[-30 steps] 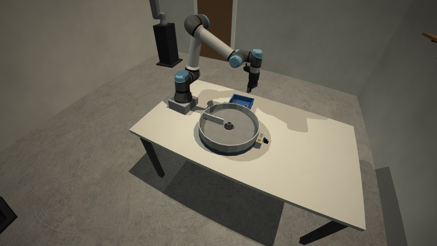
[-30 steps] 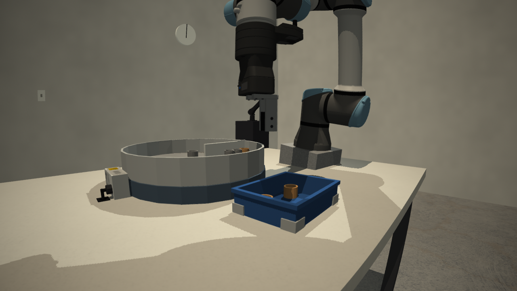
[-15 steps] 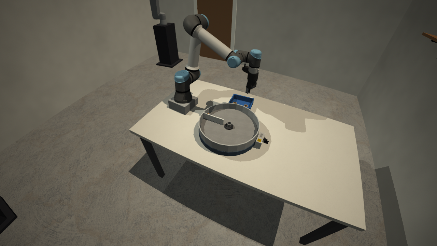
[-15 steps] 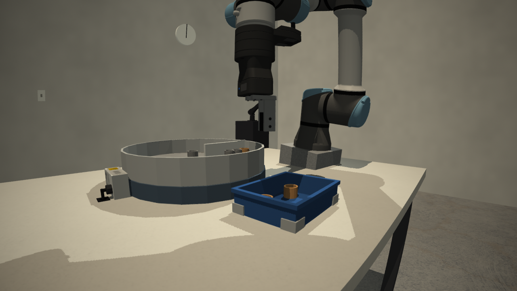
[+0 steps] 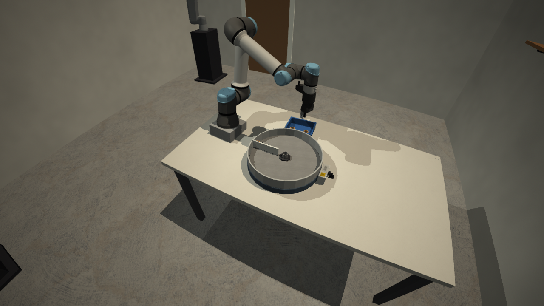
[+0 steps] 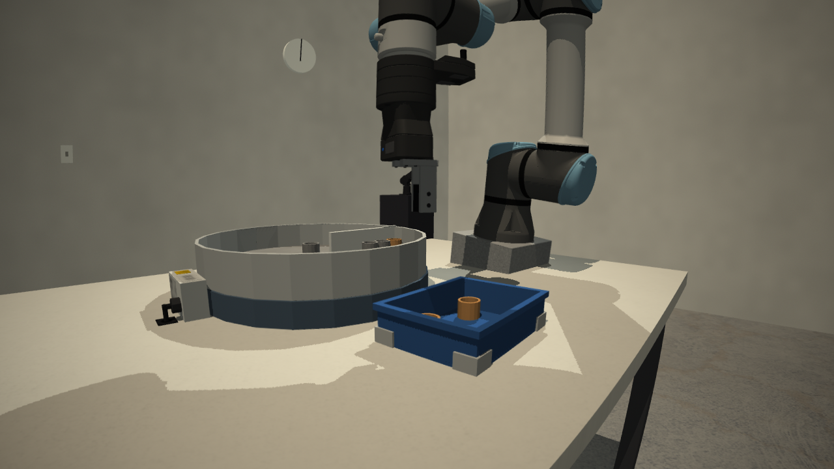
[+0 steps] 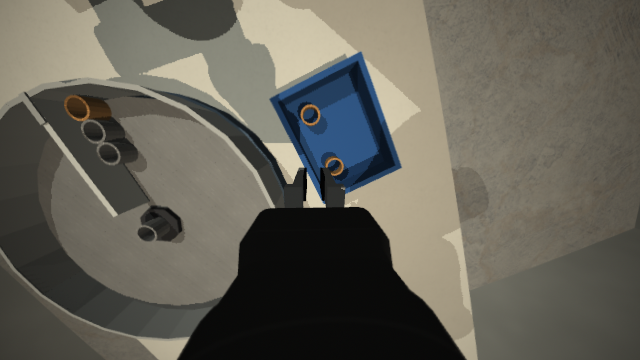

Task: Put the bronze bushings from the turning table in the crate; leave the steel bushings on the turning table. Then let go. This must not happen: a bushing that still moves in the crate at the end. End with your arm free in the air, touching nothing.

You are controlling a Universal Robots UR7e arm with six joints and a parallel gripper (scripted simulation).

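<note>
Pincer fairly narrow, a gap between its fingers, nothing held. Below it, the blue crate holds two orange-brown, hollow bronze bushings, one upright, the other partly hidden. Off to the pincer's side, a third bronze bushing stands beside grey steel bushings on the turning table.

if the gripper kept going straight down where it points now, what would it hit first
probably the blue crate, though depth leaves unclear whether the gripper meets wall or bushing
</note>
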